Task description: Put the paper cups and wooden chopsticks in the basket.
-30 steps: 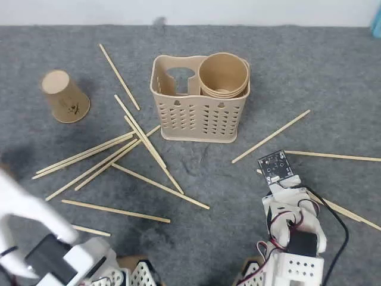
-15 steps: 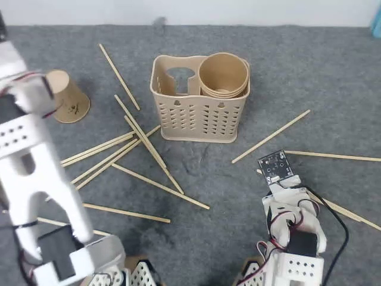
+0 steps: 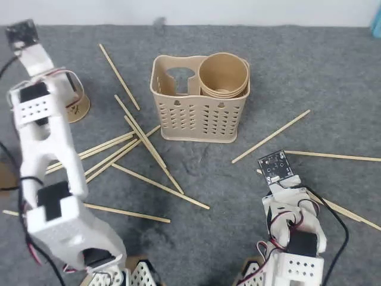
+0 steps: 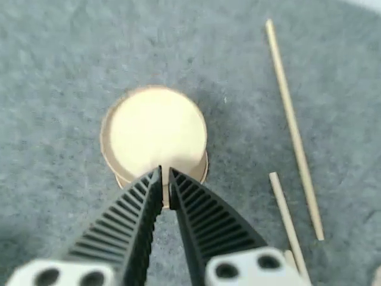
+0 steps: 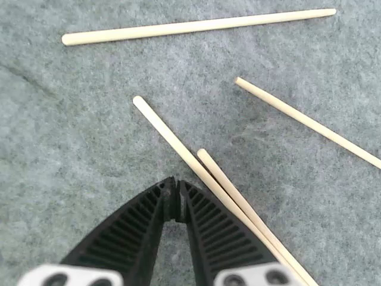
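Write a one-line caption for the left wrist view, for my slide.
Left gripper, fingers nearly shut, poised over an upside-down paper cup, with two wooden chopsticks lying beside it.

No legible text, numbers or signs anywhere. Only candidate: a small dark printed mark on the side of the overturned paper cup [image 3: 80, 102] at the left of the surface, too small to read. The black camera board [image 3: 277, 166] on the right arm's wrist has tiny component markings, also unreadable.
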